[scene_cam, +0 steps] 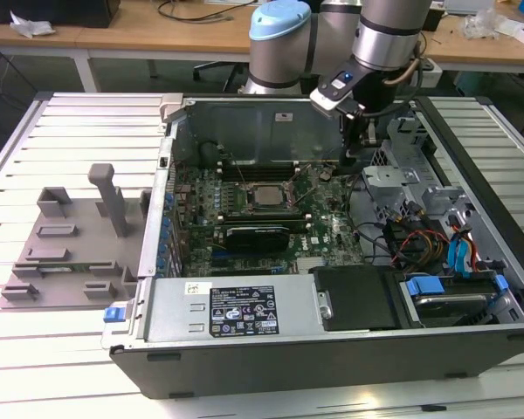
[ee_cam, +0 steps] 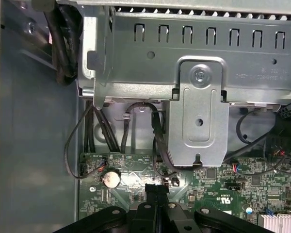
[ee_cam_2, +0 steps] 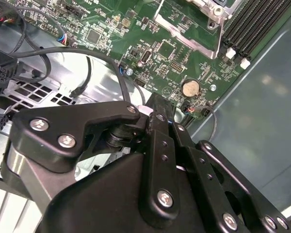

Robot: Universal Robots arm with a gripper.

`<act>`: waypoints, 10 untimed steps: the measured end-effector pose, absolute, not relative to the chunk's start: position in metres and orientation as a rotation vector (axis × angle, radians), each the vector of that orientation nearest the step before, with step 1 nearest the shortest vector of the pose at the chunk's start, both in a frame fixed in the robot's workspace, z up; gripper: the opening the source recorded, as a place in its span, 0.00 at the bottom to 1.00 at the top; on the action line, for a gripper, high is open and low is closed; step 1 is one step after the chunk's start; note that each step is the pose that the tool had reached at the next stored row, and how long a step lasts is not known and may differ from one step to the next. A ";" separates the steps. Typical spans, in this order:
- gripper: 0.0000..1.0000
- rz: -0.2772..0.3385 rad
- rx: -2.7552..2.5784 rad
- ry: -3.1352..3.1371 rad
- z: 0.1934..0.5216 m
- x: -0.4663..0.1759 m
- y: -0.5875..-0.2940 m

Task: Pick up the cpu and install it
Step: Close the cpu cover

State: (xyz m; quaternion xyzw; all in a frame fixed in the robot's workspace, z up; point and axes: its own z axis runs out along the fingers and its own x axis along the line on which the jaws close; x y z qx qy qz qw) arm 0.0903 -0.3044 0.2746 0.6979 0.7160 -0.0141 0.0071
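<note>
- The cpu lay in its socket on the motherboard, inside the computer case. Seating looked done to me, though I couldn't judge the latch.
- In the exterior view my gripper hung at about two o'clock from the cpu, its fingers pressed together and holding nothing.

From my end: the motherboard is bright green, speckled with tiny silver and black bits, and the cpu on it is silvery-grey. The gripper is plain matte black with shiny silver screw heads. The arm is silver-grey with a pale blue cap. The case is dark grey outside and lighter bare-metal grey inside, and has a black-and-white sticker. The tray is flat grey. The table is white, striped by its slats. The cables are mostly black, and the tab is blue.
</note>
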 end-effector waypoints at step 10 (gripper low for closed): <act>0.11 -0.044 2.183 2.239 0.263 0.074 -0.304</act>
